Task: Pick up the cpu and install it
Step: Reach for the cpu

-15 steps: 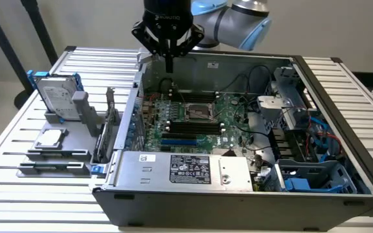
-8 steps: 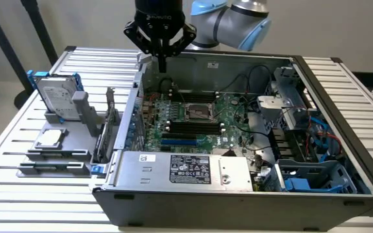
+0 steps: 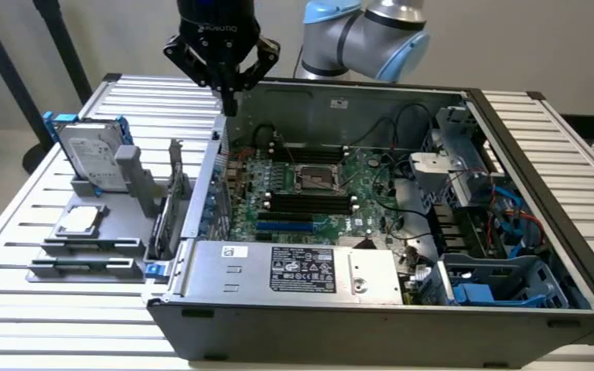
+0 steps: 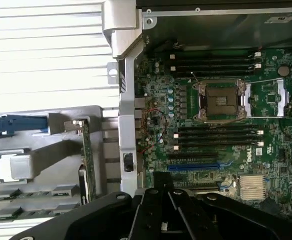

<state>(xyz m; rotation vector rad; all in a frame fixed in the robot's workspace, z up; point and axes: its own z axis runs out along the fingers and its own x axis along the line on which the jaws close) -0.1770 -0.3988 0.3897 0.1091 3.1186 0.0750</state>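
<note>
One cpu (image 3: 80, 220), flat and shiny side up, in a pocket of the grey holder (image 3: 44, 272) on the table (image 3: 29, 325). In the exterior view it is at about 9 o'clock from the computer case (image 3: 380, 328), outside it. In the wrist view the cpu (image 4: 13, 167) reads as a pale square with glare, edges hard to make out. Its top is uncovered, with open air above.

Also on the holder:
- One hard drive (image 3: 90, 154) with a blue bracket, at 12 o'clock from the cpu. Its lower part is hidden behind a grey block (image 3: 130, 166).
- Two grey bars (image 3: 89, 244) at 6 o'clock from the cpu.
- One card (image 3: 174, 189) standing on edge at 3 o'clock, between the cpu and the case wall.

One hand (image 3: 232, 97), fingers pressed together with nothing between them. It hangs over the case's far corner on the exterior view's left, at about 1 o'clock from the cpu and well apart from it. The arm above is cut off by the frame edge. In the wrist view the hand (image 4: 162, 186) covers part of the near scene.

Inside the case:
- One green board (image 3: 276, 174).
- One socket (image 3: 318, 179), also seen from the wrist (image 4: 221, 101), metal frame around it, middle uncovered.
- Black memory slots flank the socket, count unclear.
- One power box (image 3: 297, 267) at 6 o'clock from the socket.
- Cables and a drive cage crowd 3 o'clock, contents hard to tell.
</note>
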